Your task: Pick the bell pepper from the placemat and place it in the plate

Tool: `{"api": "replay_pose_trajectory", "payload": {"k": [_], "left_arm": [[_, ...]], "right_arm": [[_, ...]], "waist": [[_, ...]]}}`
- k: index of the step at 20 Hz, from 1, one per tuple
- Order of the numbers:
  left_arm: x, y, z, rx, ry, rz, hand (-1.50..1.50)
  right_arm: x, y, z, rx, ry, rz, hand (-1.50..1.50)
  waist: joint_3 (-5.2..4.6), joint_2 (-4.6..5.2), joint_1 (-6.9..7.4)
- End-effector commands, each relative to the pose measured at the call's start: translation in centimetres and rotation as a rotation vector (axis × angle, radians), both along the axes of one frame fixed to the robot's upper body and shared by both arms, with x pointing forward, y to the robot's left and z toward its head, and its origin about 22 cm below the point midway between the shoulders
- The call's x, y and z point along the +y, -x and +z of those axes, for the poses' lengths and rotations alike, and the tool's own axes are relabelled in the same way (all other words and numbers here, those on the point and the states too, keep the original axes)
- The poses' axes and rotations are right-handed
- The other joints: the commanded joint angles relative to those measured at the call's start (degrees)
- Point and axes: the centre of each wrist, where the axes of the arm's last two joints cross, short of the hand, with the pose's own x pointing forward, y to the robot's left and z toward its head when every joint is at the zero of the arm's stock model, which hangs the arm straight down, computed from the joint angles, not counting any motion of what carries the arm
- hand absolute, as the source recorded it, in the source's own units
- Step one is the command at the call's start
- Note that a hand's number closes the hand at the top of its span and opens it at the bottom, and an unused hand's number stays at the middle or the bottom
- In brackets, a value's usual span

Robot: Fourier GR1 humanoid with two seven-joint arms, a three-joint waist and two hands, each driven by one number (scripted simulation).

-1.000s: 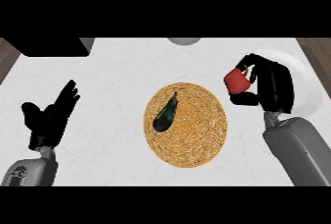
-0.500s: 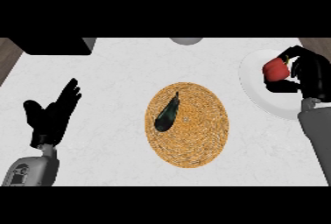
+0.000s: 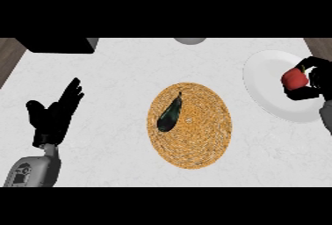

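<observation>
Over the white plate (image 3: pixel 272 88), the right hand (image 3: pixel 315 83) curls its fingers (image 3: pixel 304 94) round the red bell pepper (image 3: pixel 294 79), its orientation hidden by them. Far from those fingers, the left hand (image 3: pixel 53 115) rests with straight fingers above the tabletop (image 3: pixel 117 70).

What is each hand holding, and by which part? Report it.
The right hand curls round the red bell pepper by its sides, over the white plate. The left hand rests open and holds nothing.
</observation>
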Motion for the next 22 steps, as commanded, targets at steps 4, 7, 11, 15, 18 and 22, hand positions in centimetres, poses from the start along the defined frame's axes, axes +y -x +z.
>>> {"api": "replay_pose_trajectory", "payload": {"k": [4,7,11,15,18,22], "left_arm": [[-0.3,-1.0,0.7,-0.014,-0.003,0.0,0.0],[-0.4,-1.5,1.2,-0.016,0.006,-0.008,0.0],[0.3,0.0,0.6,-0.009,0.002,-0.003,0.0],[0.4,0.8,-1.1,0.01,-0.006,0.02,0.0],[0.9,0.9,-0.6,0.02,-0.001,0.029,0.0],[-0.3,-0.2,-0.2,0.014,-0.009,0.047,0.0]], "right_arm": [[-2.8,-0.1,-1.0,0.1,-0.097,0.122,-1.5],[-2.7,-0.7,-0.3,-0.014,-0.073,0.163,-1.5],[-2.4,-0.6,-0.2,-0.242,-0.164,0.237,-1.5],[-2.0,-1.5,2.2,-0.375,-0.352,0.382,-1.5],[-2.2,-1.2,2.4,-0.349,-0.47,0.336,-1.5],[-4.2,-0.9,3.3,-0.206,-0.683,0.318,-1.5]], "waist": [[0.05,0.17,0.35],[0.06,0.18,0.3],[0.09,-0.18,0.08],[-0.06,-0.7,-1.41],[-0.12,-0.9,-1.9],[-0.09,-0.76,-1.86]]}}
